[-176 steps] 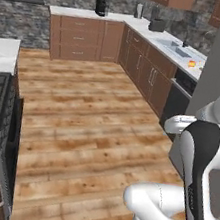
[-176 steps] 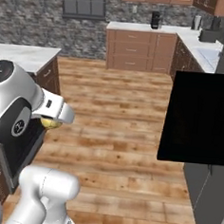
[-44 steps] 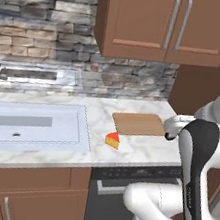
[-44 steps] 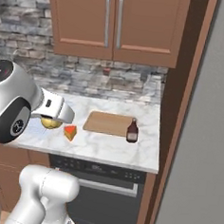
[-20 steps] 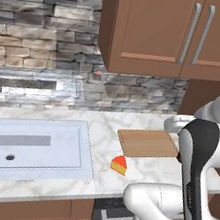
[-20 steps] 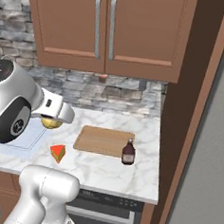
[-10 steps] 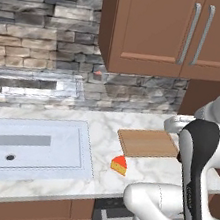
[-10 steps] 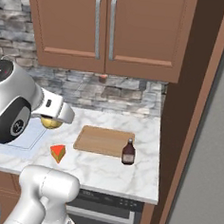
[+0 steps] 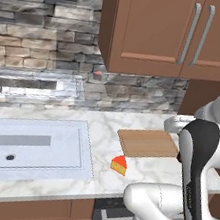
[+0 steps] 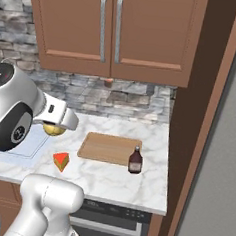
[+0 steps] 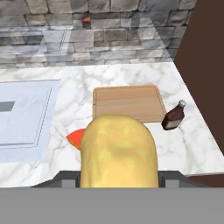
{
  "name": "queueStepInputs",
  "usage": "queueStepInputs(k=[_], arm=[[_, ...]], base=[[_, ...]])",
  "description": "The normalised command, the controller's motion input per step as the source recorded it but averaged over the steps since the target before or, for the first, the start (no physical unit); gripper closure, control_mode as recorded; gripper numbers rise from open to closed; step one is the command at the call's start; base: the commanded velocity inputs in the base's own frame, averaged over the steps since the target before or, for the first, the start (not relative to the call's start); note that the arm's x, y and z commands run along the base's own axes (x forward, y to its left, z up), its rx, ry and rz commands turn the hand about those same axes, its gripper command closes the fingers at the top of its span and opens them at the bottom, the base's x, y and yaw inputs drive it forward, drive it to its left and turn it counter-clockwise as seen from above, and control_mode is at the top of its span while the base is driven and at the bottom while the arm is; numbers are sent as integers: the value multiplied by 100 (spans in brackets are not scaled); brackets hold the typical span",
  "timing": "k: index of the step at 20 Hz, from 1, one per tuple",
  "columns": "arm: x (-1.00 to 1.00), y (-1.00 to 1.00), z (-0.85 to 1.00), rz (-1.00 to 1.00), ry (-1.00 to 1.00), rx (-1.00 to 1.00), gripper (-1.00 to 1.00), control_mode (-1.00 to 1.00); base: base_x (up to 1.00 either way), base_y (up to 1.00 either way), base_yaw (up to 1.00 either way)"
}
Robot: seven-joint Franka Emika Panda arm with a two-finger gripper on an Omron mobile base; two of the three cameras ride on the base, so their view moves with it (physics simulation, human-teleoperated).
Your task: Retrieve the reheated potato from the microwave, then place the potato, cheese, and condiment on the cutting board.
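Note:
My gripper [image 11: 118,177] is shut on the potato [image 11: 117,151], a yellowish oval lump that fills the lower middle of the hand view. From the right base view the potato [image 10: 53,130] hangs under the white hand, above the counter's left part. The cutting board [image 11: 127,103] [image 10: 109,148] [image 9: 147,142] lies bare on the marble, ahead of the gripper. The cheese [image 10: 61,160] [image 9: 119,165] [image 11: 75,138] wedge sits on the counter to the board's front left. The condiment [image 10: 134,160] [image 11: 173,116] bottle stands upright at the board's front right corner. The microwave is out of view.
A sink [image 9: 25,143] [image 11: 22,113] is set in the counter to the left. Wooden wall cabinets [image 10: 112,29] hang above the stone backsplash. A tall brown panel [image 10: 205,122] closes the counter's right end. A dark appliance front [image 10: 112,217] sits under the counter edge.
The base has driven from the open floor up to this counter, so the whole scene shifted. Over the last second nothing has moved, and the potato stays in the gripper.

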Motion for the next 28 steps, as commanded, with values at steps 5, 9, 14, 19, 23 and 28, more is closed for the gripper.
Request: queueStepInputs(k=[5,9,14,19,23,28], arm=[[0,0,0,0,0,0,100,100],[0,0,0,0,0,0,100,100],[0,0,0,0,0,0,100,-100],[0,0,0,0,0,0,100,-100],[0,0,0,0,0,0,100,-100],[5,0,-2,0,0,-1,100,-100]], base=[[0,0,0],[0,0,0],[0,0,0],[0,0,0],[0,0,0],[0,0,0]])
